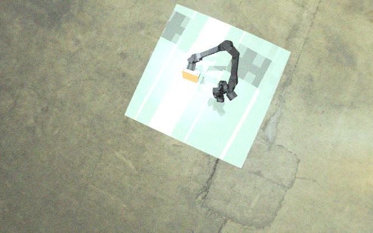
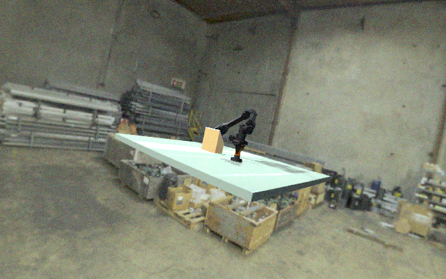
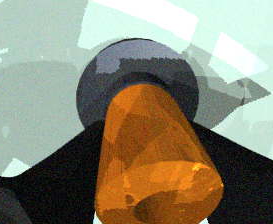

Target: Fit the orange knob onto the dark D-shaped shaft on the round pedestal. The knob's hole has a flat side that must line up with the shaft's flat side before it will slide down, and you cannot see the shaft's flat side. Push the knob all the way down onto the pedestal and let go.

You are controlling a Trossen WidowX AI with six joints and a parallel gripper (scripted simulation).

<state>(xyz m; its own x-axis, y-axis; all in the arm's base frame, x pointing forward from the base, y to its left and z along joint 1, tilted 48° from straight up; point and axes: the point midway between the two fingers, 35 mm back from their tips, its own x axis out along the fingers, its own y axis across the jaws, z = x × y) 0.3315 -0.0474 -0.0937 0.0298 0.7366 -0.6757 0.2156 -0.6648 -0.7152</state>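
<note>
The orange knob (image 3: 152, 145) (image 2: 239, 153) stands over the round dark pedestal (image 3: 91, 95) (image 2: 235, 159). In the wrist view its far, lower end is at the middle of the pedestal's top, with a dark ring behind it. I cannot tell whether the knob's lower end sits flush on the pedestal. The shaft is hidden by the knob. My gripper (image 3: 144, 128) (image 1: 218, 94) is shut on the orange knob, with one black finger on each side of it. In the top view the gripper hides nearly all of the knob and the pedestal.
An orange, wedge-like block (image 1: 190, 76) (image 2: 212, 140) stands on the pale green table (image 1: 225, 138) (image 2: 199, 164), beside the far end of the arm. The arm arches high from there to the pedestal. Shadows and bright stripes cross the table top.
</note>
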